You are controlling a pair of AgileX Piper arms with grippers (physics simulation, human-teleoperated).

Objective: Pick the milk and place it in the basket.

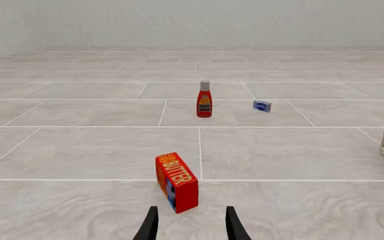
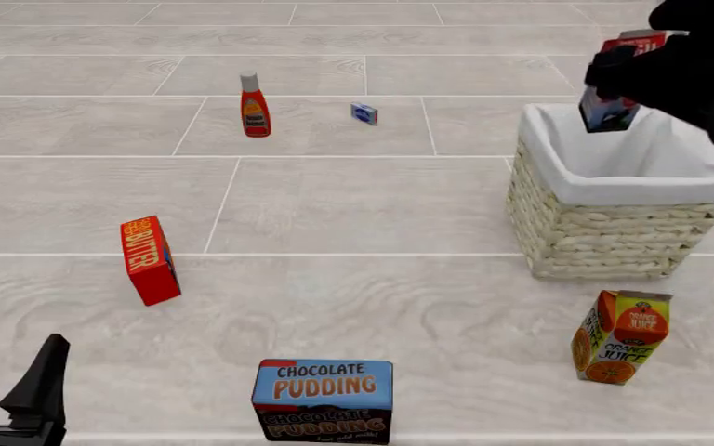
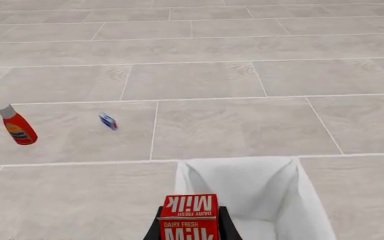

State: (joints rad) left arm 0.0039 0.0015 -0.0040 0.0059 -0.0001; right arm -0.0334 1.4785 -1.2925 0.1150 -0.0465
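Observation:
The milk (image 2: pixel 608 111), a carton with a red top and dark blue lower part, hangs just above the far rim of the basket (image 2: pixel 605 232), a woven beige basket with white lining. My right gripper (image 2: pixel 624 74) is shut on it. The right wrist view shows the milk (image 3: pixel 189 210) held between the fingers (image 3: pixel 223 227), with the basket's white lining (image 3: pixel 245 182) below and ahead. My left gripper (image 2: pixel 4 376) stands open at the near left edge, nothing between its fingers (image 1: pixel 150 225), well away from the basket.
A red-orange butter box (image 2: pixel 149 260) stands just ahead of the left gripper (image 1: pixel 192 225). A ketchup bottle (image 2: pixel 254 107) and a small blue packet (image 2: pixel 364 113) are farther back. A chocolate pudding box (image 2: pixel 323 400) sits at the near middle, an orange juice carton (image 2: pixel 620 336) in front of the basket.

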